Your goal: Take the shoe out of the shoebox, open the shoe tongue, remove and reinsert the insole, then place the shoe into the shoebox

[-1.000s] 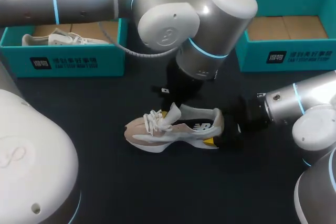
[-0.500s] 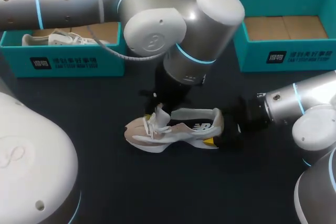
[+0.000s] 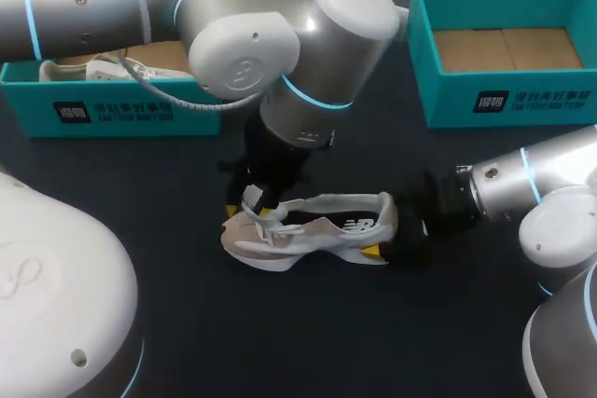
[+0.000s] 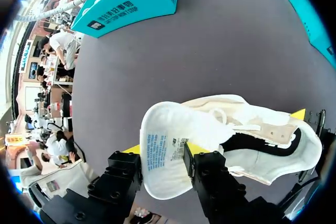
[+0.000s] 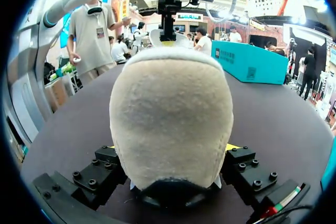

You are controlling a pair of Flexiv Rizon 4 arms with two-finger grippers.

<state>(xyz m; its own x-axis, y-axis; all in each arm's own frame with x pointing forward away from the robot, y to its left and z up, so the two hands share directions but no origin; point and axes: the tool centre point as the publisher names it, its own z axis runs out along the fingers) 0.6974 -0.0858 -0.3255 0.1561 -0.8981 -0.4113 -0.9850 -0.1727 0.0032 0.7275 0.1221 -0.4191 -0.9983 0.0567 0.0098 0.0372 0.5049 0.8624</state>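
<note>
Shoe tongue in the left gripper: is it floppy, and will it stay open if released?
Probably floppy: the tongue curves over in the left gripper, bent away from the shoe opening. It looks padded, so it may spring partly back once released. The shoe likely won't slide, since the right gripper clamps its heel.

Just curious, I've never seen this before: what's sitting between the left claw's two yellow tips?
The white shoe tongue, pinched from both sides by the left claw. The left wrist view shows it clearly.
</note>
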